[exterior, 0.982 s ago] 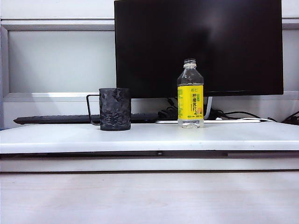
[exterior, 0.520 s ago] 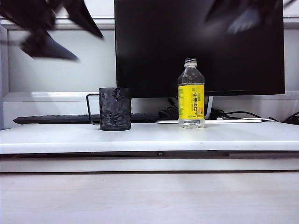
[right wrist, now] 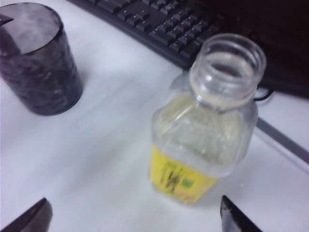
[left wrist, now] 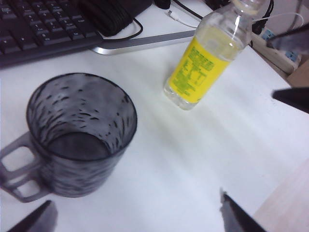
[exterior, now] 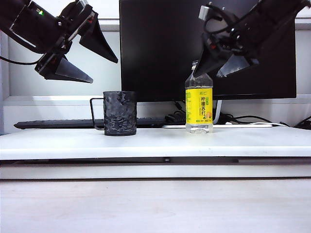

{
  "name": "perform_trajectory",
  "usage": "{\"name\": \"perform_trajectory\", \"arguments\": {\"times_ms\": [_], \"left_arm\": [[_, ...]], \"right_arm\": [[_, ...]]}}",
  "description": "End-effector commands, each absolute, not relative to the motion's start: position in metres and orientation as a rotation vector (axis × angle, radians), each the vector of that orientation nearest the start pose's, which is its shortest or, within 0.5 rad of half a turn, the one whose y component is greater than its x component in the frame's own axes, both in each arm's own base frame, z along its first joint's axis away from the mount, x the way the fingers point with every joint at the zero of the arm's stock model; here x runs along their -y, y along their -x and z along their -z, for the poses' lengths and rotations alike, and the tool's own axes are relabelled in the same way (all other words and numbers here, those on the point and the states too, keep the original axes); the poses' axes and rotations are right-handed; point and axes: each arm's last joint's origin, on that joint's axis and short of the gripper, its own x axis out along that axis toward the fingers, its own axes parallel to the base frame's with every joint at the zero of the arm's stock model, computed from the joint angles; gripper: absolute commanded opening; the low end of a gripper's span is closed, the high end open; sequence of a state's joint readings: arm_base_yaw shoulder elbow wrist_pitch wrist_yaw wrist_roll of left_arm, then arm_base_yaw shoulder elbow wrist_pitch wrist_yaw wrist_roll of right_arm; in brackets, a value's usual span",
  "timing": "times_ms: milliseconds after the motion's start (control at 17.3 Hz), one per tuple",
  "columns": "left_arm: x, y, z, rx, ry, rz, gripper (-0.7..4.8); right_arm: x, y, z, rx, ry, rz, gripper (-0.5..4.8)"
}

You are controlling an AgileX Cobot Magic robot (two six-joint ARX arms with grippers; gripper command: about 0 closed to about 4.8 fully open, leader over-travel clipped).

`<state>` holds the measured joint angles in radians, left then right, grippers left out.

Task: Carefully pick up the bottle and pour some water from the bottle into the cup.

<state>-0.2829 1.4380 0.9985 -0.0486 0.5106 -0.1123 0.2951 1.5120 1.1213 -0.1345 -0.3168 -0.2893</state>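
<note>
Black monitor (exterior: 206,48) fills the back of the scene, standing behind the white tabletop (exterior: 155,141); a dark keyboard (exterior: 58,124) lies along the table's rear edge.

Left gripper (exterior: 90,53): high over the left side of the table, above and to the outside of the cup. Jaws spread wide, nothing between them. Right gripper (exterior: 218,68): also aloft, just beside the bottle's neck, jaws wide and empty. In the right wrist view the two fingertips frame the bottle from above, not yet around it.

Black cylindrical mug with bumpy faceted wall and thin squared wire handle, the cup (exterior: 119,113): upright, left of centre, handle pointing away from the bottle. Looks empty in the left wrist view (left wrist: 79,130).

Small clear plastic bottle with yellow label, no cap, the bottle (exterior: 198,99): upright, right of centre, well apart from the cup. Mouth open (right wrist: 227,67). The water's level cannot be read through the label.

Step in hand, as judged: right gripper's approach to the bottle.
- Come down around the body at the label, not the narrow neck.
- Centre the bottle between the fingers before closing; one finger touching first could tip it.
- Squeeze gently: thin plastic, open top, a hard grip could push water out.
- Lift straight, keep it upright.
- The left gripper could steady the cup.
</note>
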Motion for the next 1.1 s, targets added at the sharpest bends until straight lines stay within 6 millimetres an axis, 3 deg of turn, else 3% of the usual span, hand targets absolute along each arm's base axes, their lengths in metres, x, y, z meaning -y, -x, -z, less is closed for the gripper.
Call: {"name": "perform_trajectory", "arguments": {"times_ms": [58, 404, 809, 1098], "left_arm": [[0.101, -0.298, -0.273, -0.523, 0.129, 0.742, 4.79], [0.101, -0.297, -0.271, -0.552, 0.131, 0.739, 4.79], [0.101, -0.296, -0.269, -0.573, 0.127, 0.738, 4.79], [0.1, -0.295, -0.268, -0.59, 0.129, 0.736, 4.79]], "right_arm": [[-0.108, -0.329, -0.275, -0.433, 0.286, -0.608, 4.79], [-0.118, -0.348, -0.244, -0.463, 0.242, -0.652, 4.79], [-0.118, -0.355, -0.246, -0.402, 0.237, -0.598, 4.79], [-0.121, -0.362, -0.237, -0.394, 0.237, -0.598, 4.79]]}}
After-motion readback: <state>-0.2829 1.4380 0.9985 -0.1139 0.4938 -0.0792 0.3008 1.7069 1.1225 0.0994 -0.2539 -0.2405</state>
